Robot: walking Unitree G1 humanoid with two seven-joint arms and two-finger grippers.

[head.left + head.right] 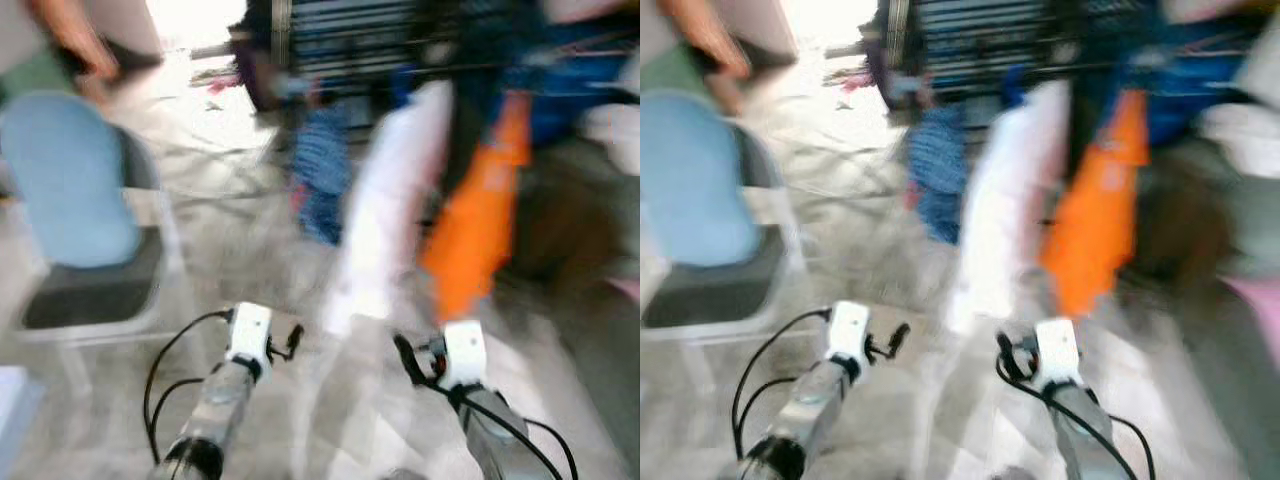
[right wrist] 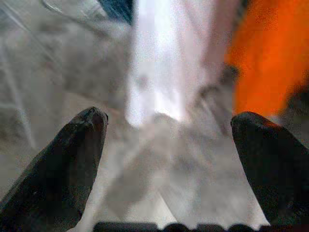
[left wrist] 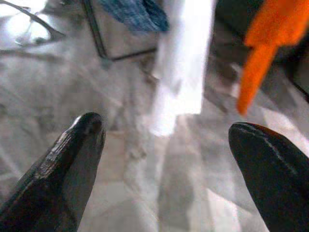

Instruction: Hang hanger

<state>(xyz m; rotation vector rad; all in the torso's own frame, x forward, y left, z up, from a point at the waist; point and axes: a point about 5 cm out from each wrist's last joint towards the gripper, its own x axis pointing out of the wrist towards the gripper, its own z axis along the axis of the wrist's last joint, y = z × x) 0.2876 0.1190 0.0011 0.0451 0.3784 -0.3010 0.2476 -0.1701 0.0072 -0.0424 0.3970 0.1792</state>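
Note:
The head views are blurred by motion. Clothes hang ahead of me: a white garment (image 1: 395,200), an orange one (image 1: 480,215) and a blue patterned one (image 1: 322,170), under a dark rail (image 1: 330,45) at the top. No hanger can be made out. My left gripper (image 3: 166,145) is held low over the pale marbled floor, open and empty. My right gripper (image 2: 169,140) is beside it, also open with nothing between its fingers. Both point toward the hanging white garment (image 3: 181,63) and orange garment (image 2: 270,53).
A chair with a light blue back (image 1: 65,180) and dark seat stands at the left. A person's arm (image 1: 70,35) shows at the top left. A black rack frame (image 3: 99,41) stands on the floor (image 1: 240,230) near the blue cloth. Dark bulky items sit at the right.

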